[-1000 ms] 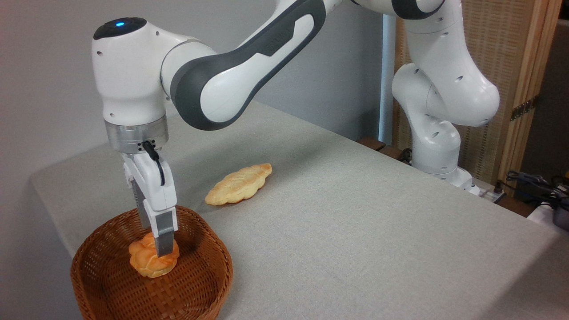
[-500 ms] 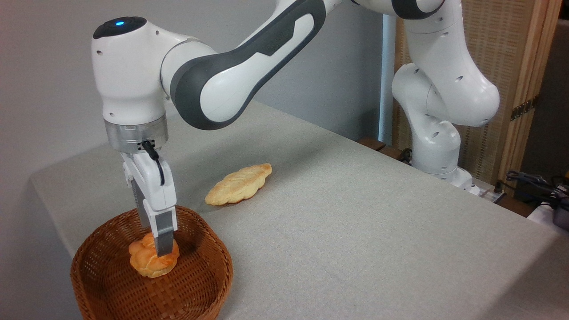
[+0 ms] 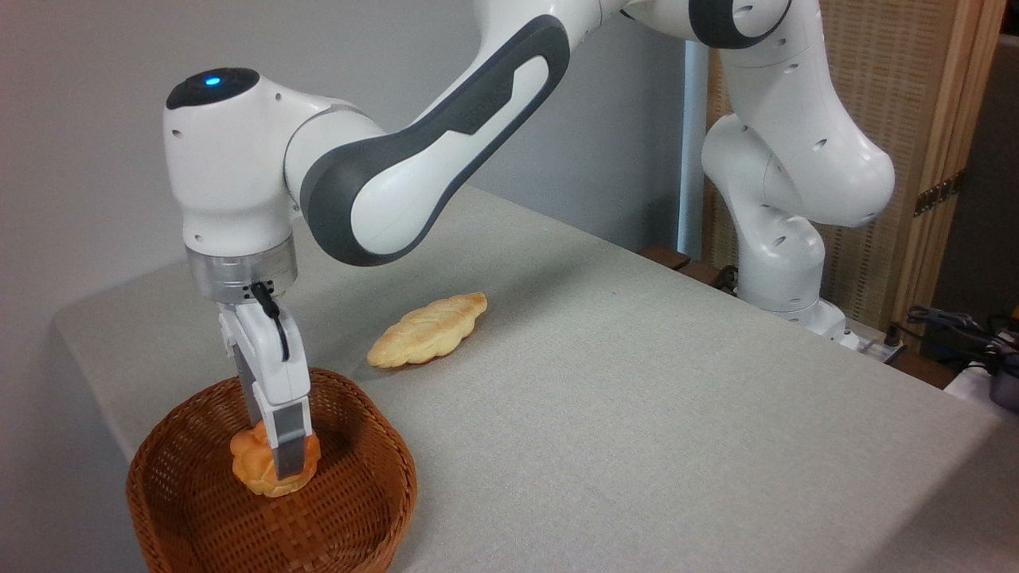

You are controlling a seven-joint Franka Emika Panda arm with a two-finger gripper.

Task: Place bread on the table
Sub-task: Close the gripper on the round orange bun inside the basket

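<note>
A white robot arm reaches down into a wicker basket (image 3: 350, 509) at the table's (image 3: 637, 414) seven o'clock corner, its gripper (image 3: 288, 460) straddling a small golden bun (image 3: 255, 465) (whether the fingers have clamped yet cannot be told). The bun looks light and soft, probably crushable, best pinched gently across its sides.

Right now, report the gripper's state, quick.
Gripper: fingers down around the round knotted bun in the wicker basket; whether it has shut cannot be told.
</note>
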